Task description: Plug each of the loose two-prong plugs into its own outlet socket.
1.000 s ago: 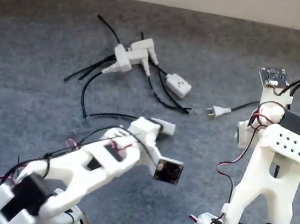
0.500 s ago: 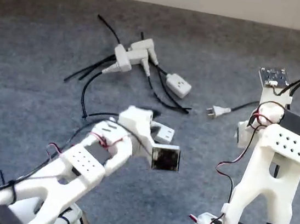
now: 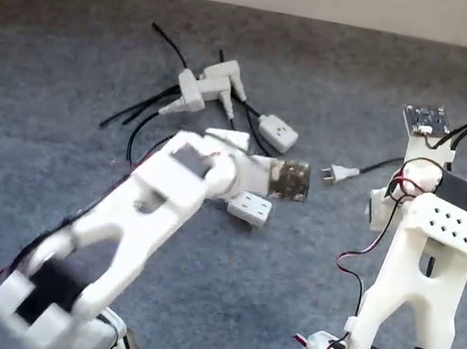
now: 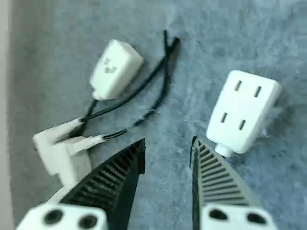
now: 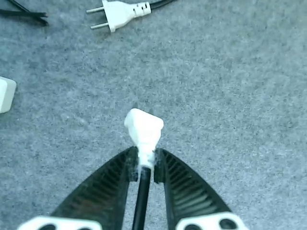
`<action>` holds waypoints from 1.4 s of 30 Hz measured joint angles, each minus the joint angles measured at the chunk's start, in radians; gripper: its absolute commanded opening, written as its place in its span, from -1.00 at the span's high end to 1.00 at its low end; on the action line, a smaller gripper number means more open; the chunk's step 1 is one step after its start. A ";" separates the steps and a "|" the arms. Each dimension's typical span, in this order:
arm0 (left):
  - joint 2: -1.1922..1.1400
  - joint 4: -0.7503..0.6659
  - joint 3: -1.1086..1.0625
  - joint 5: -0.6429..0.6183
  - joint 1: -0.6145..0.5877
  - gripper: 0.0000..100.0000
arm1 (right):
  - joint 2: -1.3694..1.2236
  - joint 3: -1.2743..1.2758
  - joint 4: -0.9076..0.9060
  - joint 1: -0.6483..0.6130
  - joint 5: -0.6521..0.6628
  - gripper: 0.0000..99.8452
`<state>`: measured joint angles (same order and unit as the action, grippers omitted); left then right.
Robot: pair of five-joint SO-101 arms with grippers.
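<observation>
Though loose, socket (image 4: 242, 112) beside end effector (image 4: 168, 140)

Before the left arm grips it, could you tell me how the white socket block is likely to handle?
The socket block looks like rigid moulded plastic, so it is probably stiff and light. Lying flat on the grey carpet, it should drag or twist rather than roll. Its smooth faces may slip in the left gripper.

Your left arm swings away from its base toward the far cables. The left gripper (image 4: 168, 141) now hangs spread over the carpet, just beside the double socket (image 4: 242, 112).
</observation>
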<state>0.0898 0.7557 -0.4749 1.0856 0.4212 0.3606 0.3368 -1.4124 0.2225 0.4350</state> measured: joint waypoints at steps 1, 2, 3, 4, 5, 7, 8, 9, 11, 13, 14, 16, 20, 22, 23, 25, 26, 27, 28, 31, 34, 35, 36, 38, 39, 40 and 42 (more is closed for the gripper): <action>-0.071 0.097 0.087 0.031 0.000 0.68 | 0.000 0.000 0.000 0.000 0.000 0.93; -0.140 0.201 0.181 0.068 0.002 0.68 | 0.000 0.000 0.000 0.000 0.000 0.93; -0.204 0.304 0.275 0.098 0.011 0.68 | 0.000 0.000 0.000 0.000 0.000 0.93; -0.262 0.410 0.367 0.118 0.020 0.68 | 0.000 0.000 0.000 0.000 0.000 0.93; -0.318 0.505 0.457 0.133 0.032 0.68 | 0.000 0.000 0.000 0.000 0.000 0.93; -0.410 0.641 0.612 0.147 0.058 0.68 | 0.000 0.000 0.000 0.000 0.000 0.93; -0.453 0.678 0.678 0.152 0.068 0.68 | 0.000 0.000 0.000 0.000 0.000 0.93; -0.493 0.700 0.738 0.153 0.072 0.68 | 0.000 0.000 0.000 0.000 0.000 0.93; -0.565 0.721 0.829 0.153 0.078 0.68 | 0.000 0.000 0.000 0.000 0.000 0.93; -0.626 0.732 0.881 0.153 0.078 0.68 | 0.000 0.000 0.000 0.000 0.000 0.93; -0.652 0.733 0.893 0.153 0.078 0.68 | 0.000 0.000 0.000 0.000 0.000 0.93; -0.697 0.741 0.905 0.153 0.084 0.68 | 0.000 0.000 0.000 0.000 0.000 0.93; -0.733 0.743 0.927 0.153 0.087 0.68 | 0.000 0.000 0.000 0.000 0.000 0.93; -0.744 0.743 0.934 0.153 0.087 0.68 | 0.000 0.000 0.000 0.000 0.000 0.93; -0.749 0.743 0.934 0.153 0.087 0.68 | 0.000 0.000 0.000 0.000 0.000 0.93; -0.753 0.743 0.934 0.153 0.087 0.64 | 0.000 0.000 0.000 0.000 0.000 0.93; -0.758 0.746 0.936 0.153 0.087 0.61 | 0.000 0.000 0.000 0.000 0.000 0.93; -0.761 0.755 0.944 0.153 0.087 0.58 | 0.000 0.000 0.000 0.000 0.000 0.93; -0.764 0.773 0.948 0.153 0.087 0.56 | 0.000 0.000 0.000 0.000 0.000 0.93; -0.758 0.830 0.936 0.153 0.092 0.55 | 0.000 0.000 0.000 0.000 0.000 0.93; -0.750 0.838 0.934 0.129 0.098 0.55 | 0.000 0.000 0.000 0.000 0.000 0.93; -0.729 0.839 0.934 0.124 0.098 0.55 | 0.000 0.000 0.000 0.000 0.000 0.93; -0.712 0.841 0.934 0.121 0.097 0.55 | 0.000 0.000 0.000 0.000 0.000 0.93; -0.694 0.841 0.934 0.117 0.092 0.55 | 0.000 0.000 0.000 0.000 0.000 0.93; -0.689 0.842 0.934 0.117 0.092 0.55 | 0.000 0.000 0.000 0.000 0.000 0.93; -0.689 0.845 0.934 0.117 0.092 0.55 | 0.000 0.000 0.000 0.000 0.000 0.93; -0.689 0.845 0.934 0.117 0.094 0.56 | 0.000 0.000 0.000 0.000 0.000 0.93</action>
<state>-0.5992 1.6011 0.4595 1.2022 0.5148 0.3606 0.3368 -1.4124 0.2225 0.4350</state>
